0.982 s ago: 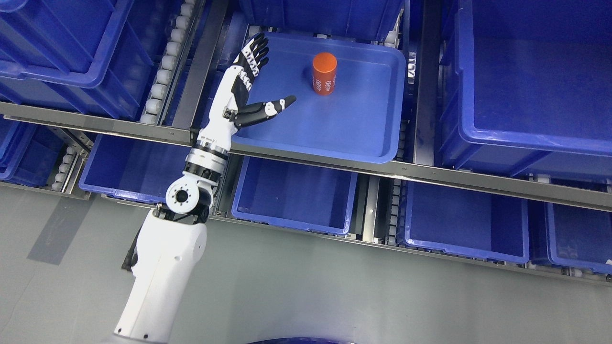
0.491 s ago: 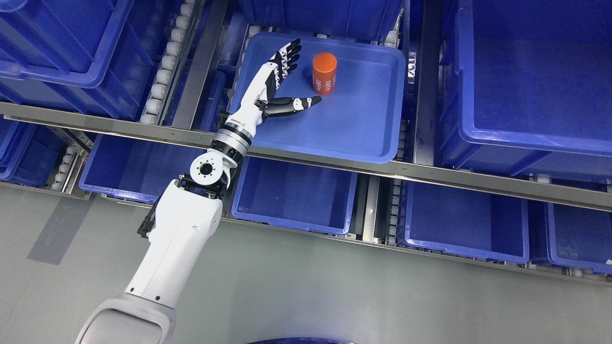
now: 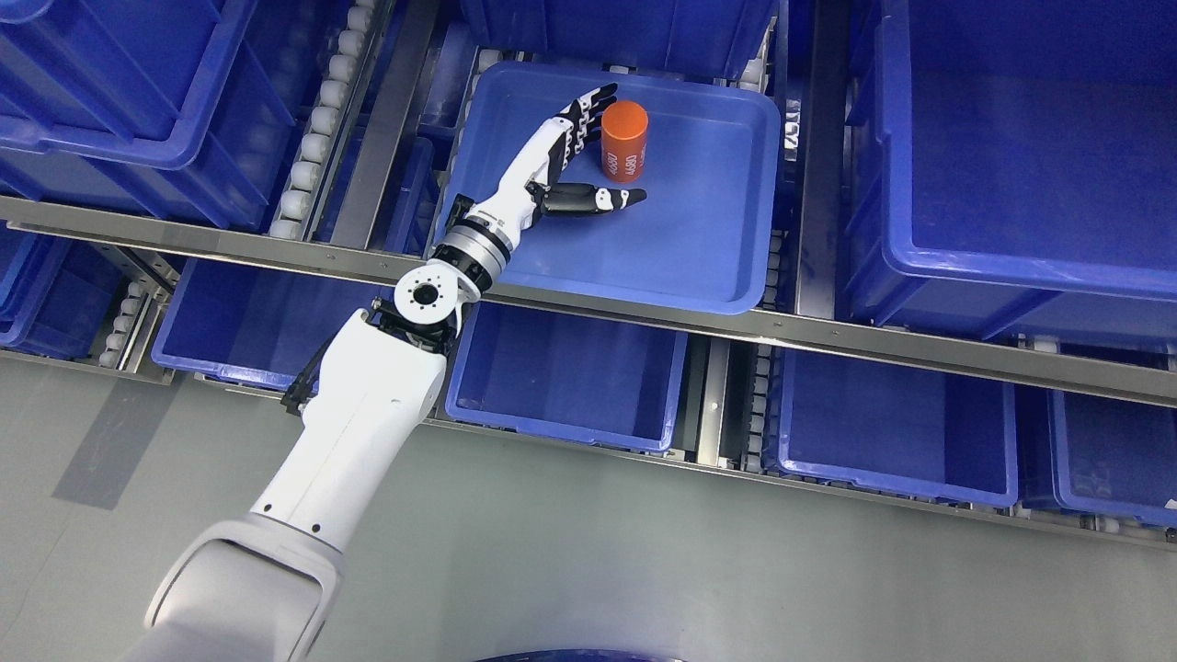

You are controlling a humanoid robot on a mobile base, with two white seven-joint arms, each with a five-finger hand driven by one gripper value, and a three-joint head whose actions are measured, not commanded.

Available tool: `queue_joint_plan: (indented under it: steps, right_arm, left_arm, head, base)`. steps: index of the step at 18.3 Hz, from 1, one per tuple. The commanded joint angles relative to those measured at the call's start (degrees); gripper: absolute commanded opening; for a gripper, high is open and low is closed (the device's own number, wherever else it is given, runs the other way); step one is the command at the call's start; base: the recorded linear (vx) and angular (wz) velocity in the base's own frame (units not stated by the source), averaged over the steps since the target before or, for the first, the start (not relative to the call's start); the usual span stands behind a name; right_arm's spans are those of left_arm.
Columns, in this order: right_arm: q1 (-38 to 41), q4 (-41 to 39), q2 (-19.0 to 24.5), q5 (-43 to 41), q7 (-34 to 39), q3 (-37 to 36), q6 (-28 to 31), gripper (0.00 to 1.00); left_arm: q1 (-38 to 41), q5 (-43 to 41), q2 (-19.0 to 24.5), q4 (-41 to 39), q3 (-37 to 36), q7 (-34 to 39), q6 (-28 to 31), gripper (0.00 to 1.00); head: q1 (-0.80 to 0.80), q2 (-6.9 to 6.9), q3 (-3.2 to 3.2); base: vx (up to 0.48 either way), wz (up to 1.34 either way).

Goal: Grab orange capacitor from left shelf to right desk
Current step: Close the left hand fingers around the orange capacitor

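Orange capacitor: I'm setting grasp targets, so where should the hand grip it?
Grip the orange capacitor around its round side wall at mid-height, coming from its left. It stands upright in the blue tray, and the open left hand already flanks it.

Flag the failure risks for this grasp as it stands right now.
1. The orange cylindrical capacitor stands upright and alone in the shallow blue plastic tray; the left hand, open beside it, could tip it if the fingers touch first.
2. The thumb lies low in front of the base, so closing might push the cylinder away rather than wrap it.
3. The forearm crosses the grey metal shelf rail closely; lifting could snag there.
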Motion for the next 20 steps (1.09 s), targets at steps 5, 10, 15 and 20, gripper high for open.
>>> queue_joint_plan:
  steps: [5, 10, 15, 20]
  right_arm:
    - [1.93, -1.32, -1.00, 0.00, 0.03, -0.70, 0.02, 1.00]
    - [1.93, -1.32, -1.00, 0.00, 0.03, -0.62, 0.02, 1.00]
    - [1.93, -1.32, -1.00, 0.00, 0.03, -0.70, 0.02, 1.00]
    - [1.93, -1.32, -1.00, 0.00, 0.03, -0.62, 0.02, 1.00]
  left_arm:
    - [-4.84, 0.43, 1.00, 9.51, -5.79, 0.07, -0.01, 0.74]
    - [-4.84, 1.66, 1.00, 9.42, -5.44, 0.07, -2.72, 0.56]
    - [-4.22, 2.10, 1.00, 9.42, -3.86, 0.07, -6.50, 0.30]
    - [-2.29, 2.01, 1.00, 9.16, -2.45, -0.02, -10.55, 0.03]
  head:
    - [0.00, 0.00, 0.00]
    - [0.00, 0.00, 0.00]
    - [0.00, 0.00, 0.00]
    - [0.00, 0.00, 0.00]
  base:
    - [0.000, 0.00]
    - [0.021, -0.08]
    - [0.019, -0.07]
    - [0.001, 0.00]
